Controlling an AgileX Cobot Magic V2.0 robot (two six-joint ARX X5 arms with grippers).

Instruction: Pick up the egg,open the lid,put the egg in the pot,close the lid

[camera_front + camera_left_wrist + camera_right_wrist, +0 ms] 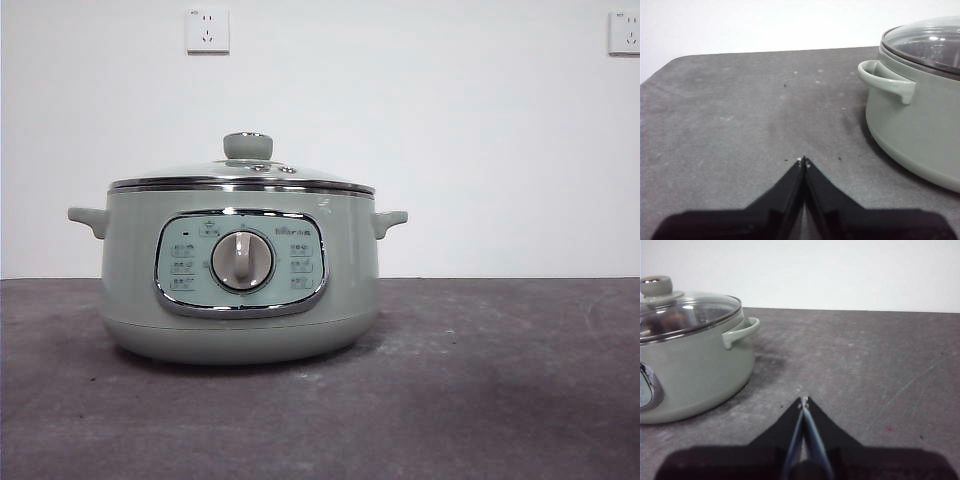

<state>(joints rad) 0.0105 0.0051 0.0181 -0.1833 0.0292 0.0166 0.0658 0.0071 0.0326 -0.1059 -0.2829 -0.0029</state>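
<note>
The sage-green pot (130, 300) stands on the dark table with the glass lid (240, 172) shut on it, its knob (247, 146) on top. In the right wrist view a reddish-brown shape, seemingly the egg (673, 320), shows dimly through the lid (700, 310) inside the pot (700, 375). My left gripper (803, 161) is shut and empty above the table, apart from the pot (910, 130) and its lid (930, 42). My right gripper (804, 400) is shut and empty on the pot's other side. Neither gripper shows in the front view.
The dark grey table (500, 380) runs back to a white wall with two sockets (207, 30). The pot's side handles (885, 80) (742, 330) stick out towards each gripper. The table's far corner (670, 65) shows in the left wrist view.
</note>
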